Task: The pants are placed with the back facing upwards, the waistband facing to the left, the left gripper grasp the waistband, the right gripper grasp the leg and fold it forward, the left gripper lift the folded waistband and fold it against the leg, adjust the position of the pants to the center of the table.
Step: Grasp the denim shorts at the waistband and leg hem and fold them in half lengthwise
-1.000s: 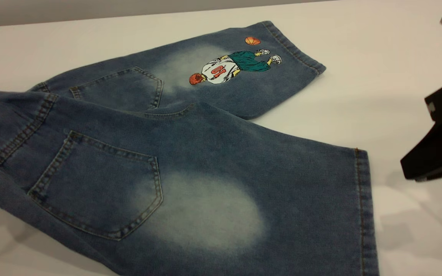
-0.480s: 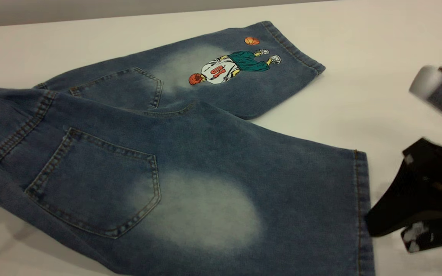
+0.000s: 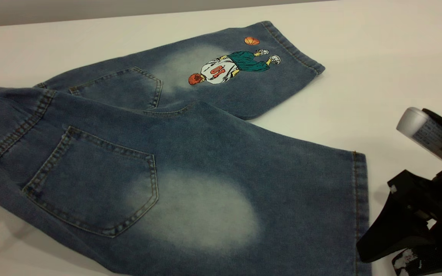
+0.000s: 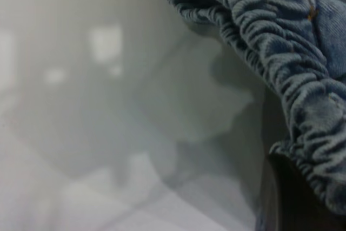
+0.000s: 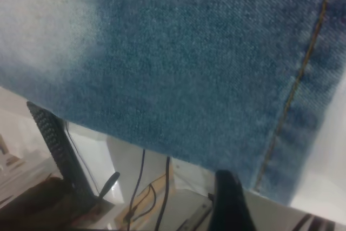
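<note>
- The pants (image 3: 190, 153) lie flat, back side up, on the white worktop (image 3: 374, 57); both back pockets face upward.
- Taking the pants as the landmark: the leg (image 3: 244, 199) with the large pale oval fade is the nearer one, its stitched hem pointing toward the right arm; the printed leg (image 3: 225, 69) with the cartoon basketball player lies beyond it, on the far side.
- The waistband (image 4: 281, 58) is at the pants' opposite end from the hems. In the left wrist view its ruched elastic edge is lifted clear of the worktop and casts a shadow below.
- The left claw (image 4: 294, 198) shows only as a dark part right under the gathered waistband edge; whether its fingers are spread or pinching the denim cannot be told.
- The right claw (image 3: 374, 249) sits just beside the hem of the faded leg, at that leg's near corner, low over the worktop. Its fingers (image 5: 51, 133) stand spread apart, with the leg's edge lying across the gap between them in the right wrist view.
- A silver-grey labelled cylinder (image 3: 428, 134) on the right arm rises above the claw, off the pants' hem side.
</note>
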### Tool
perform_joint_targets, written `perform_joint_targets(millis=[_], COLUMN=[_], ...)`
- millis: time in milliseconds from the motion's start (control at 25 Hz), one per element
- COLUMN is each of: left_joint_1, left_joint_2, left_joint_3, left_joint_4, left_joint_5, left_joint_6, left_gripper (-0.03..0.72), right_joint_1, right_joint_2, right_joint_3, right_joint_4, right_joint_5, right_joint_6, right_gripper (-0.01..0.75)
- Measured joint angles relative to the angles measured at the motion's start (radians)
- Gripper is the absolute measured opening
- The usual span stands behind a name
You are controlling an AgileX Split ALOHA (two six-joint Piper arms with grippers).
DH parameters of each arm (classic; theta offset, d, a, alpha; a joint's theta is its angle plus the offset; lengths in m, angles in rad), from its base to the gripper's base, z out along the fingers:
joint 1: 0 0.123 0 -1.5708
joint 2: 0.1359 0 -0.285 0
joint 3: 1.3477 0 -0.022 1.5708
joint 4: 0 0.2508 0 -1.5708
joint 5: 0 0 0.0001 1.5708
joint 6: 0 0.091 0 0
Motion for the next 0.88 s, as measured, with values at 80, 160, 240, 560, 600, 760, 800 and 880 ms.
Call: perform_joint_targets(millis=[80, 160, 240, 560, 600, 760, 800, 880], left_joint_1=[0.0, 0.0, 0.0, 0.0, 0.0, 0.0, 0.0, 0.0], left_joint_2=[0.0, 0.0, 0.0, 0.0, 0.0, 0.0, 0.0, 0.0], left_joint_3=[0.0, 0.0, 0.0, 0.0, 0.0, 0.0, 0.0, 0.0], left_joint_4=[0.0, 0.0, 0.0, 0.0, 0.0, 0.0, 0.0, 0.0], left_joint_5=[0.0, 0.0, 0.0, 0.0, 0.0, 0.0, 0.0, -0.002], left_joint_6=[0.0, 0.0, 0.0, 0.0, 0.0, 0.0, 0.0, 0.0], left_gripper=[0.122, 0.122, 0.122, 0.122, 0.122, 0.122, 0.122, 0.122], right_joint_1=[0.0, 0.0, 0.0, 0.0, 0.0, 0.005, 0.012, 0.035], right_joint_2=[0.015, 0.038, 0.062, 0.137, 0.144, 0.145, 0.145, 0.145], right_joint_3=[0.0, 0.0, 0.0, -0.008, -0.01, -0.024, -0.031, -0.043], right_joint_4=[0.021, 0.034, 0.053, 0.112, 0.112, 0.127, 0.134, 0.136], right_joint_5=[0.0, 0.005, 0.025, 0.102, 0.11, 0.131, 0.133, 0.138], right_joint_6=[-0.014, -0.03, -0.058, -0.131, -0.136, -0.156, -0.156, -0.157], right_gripper=[0.399, 0.399, 0.398, 0.392, 0.392, 0.392, 0.392, 0.392])
